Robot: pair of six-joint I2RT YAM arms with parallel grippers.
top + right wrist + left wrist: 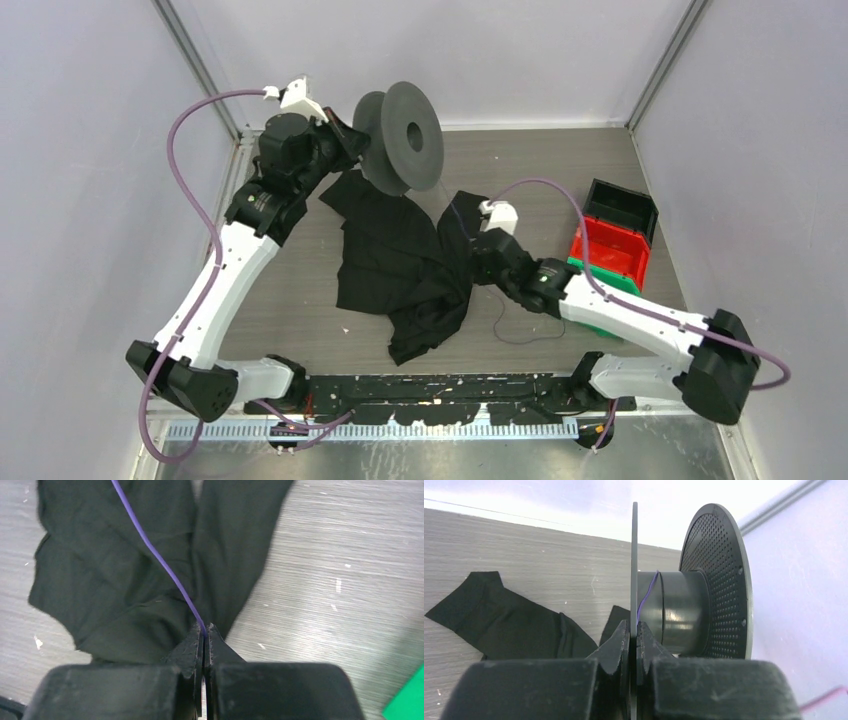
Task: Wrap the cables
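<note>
**CABLE, ONE LENGTH, PARTLY LED ONTO SPOOL; BOTH CLAWS ENGAGED**

Cable point(155, 555): a thin purple wire. It is running from the right claw point(204, 630) diagonally toward the upper left of the right wrist view, crossing over the black cloth point(100, 580). In the left wrist view it is lying against the hub of the grey spool point(679, 610), just inside the near flange. A slack loop is trailing on the desk point(540, 160), lower centre-right of the top view.

Right claw: pressed together, pinching the cable at its fingertips.

Left claw point(634, 630): pressed together on the thin edge of the spool's near flange, holding the spool at upper centre of the top view (flanges on edge, hub axis roughly level).

Bearing for the coming move, as judged: the spool is sitting up and left of the right claw, with the held stretch pointing at the hub. The right arm is nearer the loose cable, so feeding falls to it.
</note>
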